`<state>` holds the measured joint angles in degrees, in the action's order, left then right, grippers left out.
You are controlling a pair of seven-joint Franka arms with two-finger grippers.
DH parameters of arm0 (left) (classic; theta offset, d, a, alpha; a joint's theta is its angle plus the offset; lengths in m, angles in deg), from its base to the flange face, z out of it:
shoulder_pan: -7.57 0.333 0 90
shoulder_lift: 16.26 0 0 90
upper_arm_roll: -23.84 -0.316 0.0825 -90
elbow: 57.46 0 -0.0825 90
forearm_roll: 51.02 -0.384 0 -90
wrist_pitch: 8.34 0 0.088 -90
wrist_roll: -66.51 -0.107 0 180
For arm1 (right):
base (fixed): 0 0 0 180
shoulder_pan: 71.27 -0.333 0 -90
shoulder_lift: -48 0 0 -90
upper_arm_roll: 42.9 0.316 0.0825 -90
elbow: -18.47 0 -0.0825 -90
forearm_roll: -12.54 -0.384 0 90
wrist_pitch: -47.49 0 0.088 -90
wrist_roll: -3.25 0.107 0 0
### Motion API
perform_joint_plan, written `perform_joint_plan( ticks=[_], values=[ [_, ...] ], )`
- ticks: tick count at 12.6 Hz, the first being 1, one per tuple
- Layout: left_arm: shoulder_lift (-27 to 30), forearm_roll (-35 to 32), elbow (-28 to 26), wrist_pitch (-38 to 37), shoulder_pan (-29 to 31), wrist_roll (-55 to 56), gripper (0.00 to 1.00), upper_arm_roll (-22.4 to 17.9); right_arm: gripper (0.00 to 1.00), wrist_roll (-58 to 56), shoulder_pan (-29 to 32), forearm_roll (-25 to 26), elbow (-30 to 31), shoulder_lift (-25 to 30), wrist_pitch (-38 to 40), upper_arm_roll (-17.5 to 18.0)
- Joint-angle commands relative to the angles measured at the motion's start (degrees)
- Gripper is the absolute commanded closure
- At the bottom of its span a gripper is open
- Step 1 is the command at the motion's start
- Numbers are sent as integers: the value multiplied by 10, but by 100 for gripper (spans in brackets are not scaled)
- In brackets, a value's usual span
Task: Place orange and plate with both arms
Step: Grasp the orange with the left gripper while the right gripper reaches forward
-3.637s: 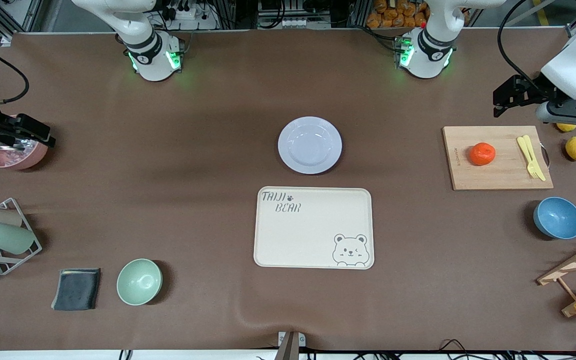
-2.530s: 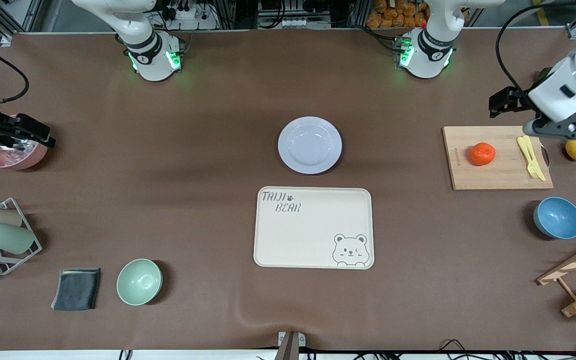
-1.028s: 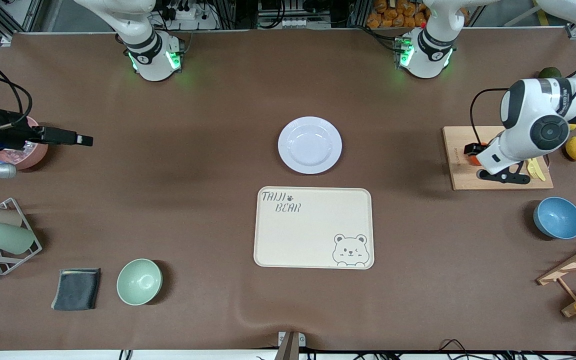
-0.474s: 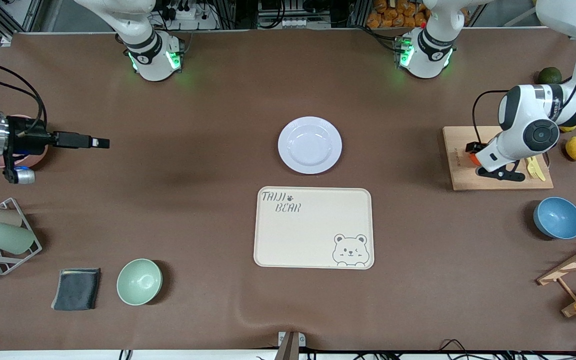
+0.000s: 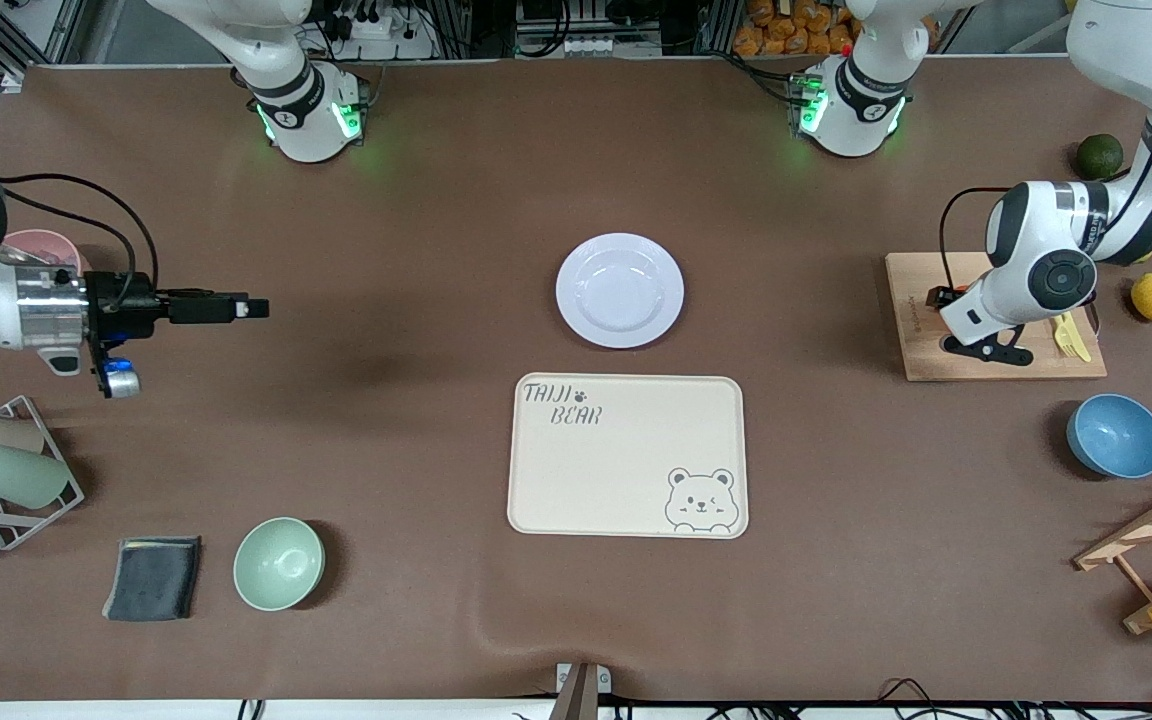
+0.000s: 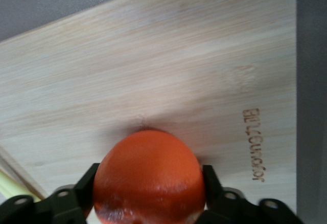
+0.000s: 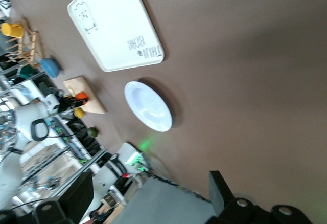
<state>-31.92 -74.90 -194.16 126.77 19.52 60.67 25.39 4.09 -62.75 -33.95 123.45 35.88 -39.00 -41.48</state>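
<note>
The orange (image 6: 149,177) is found on the wooden cutting board (image 5: 921,345), at the edge turned toward the plate (image 5: 619,290), which serves as the landmark here. In the left wrist view the left gripper (image 6: 148,193) is set with one finger on each side of the fruit, the pads touching or nearly touching its skin. The grip is only starting to close on it, and the fruit is not yet seen lifted off the wood. A sideways pinch is probably chosen because the fruit is round and would roll under a push.

The plate is laid flat on the brown table mat, just farther from the front camera than the bear-print tray (image 5: 626,455). The right gripper (image 5: 254,308) is held high and tilted over the mat, well apart from the plate toward the right arm's end, pointed at the plate. Its fingers are spread in the right wrist view and nothing is held. A tilted approach is judged suited to catching the thin rim.
</note>
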Motion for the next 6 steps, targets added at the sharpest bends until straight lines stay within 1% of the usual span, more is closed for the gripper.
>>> perform_joint_plan(
  ticks=[1, 2, 4, 5, 6],
  values=[
    [20, -16, -1, 6, 4, -21, 81, 6, 0, -14, -7, -24, 47, 14, -28, -1],
    [33, -16, 3, 0, 3, -36, 83, 8, 0, -31, -10, -24, 60, 17, -38, -1],
    [66, -7, 22, -35, 3, -44, 83, 34, 0, -65, -18, -26, 94, 24, -70, 1],
    [73, 4, 47, -74, 3, -44, 83, 57, 0, -79, -27, -29, 113, 29, -87, 0],
    [73, 41, 82, -120, 3, -44, 83, 80, 0, -94, -33, -40, 144, 41, -120, 1]
  ],
)
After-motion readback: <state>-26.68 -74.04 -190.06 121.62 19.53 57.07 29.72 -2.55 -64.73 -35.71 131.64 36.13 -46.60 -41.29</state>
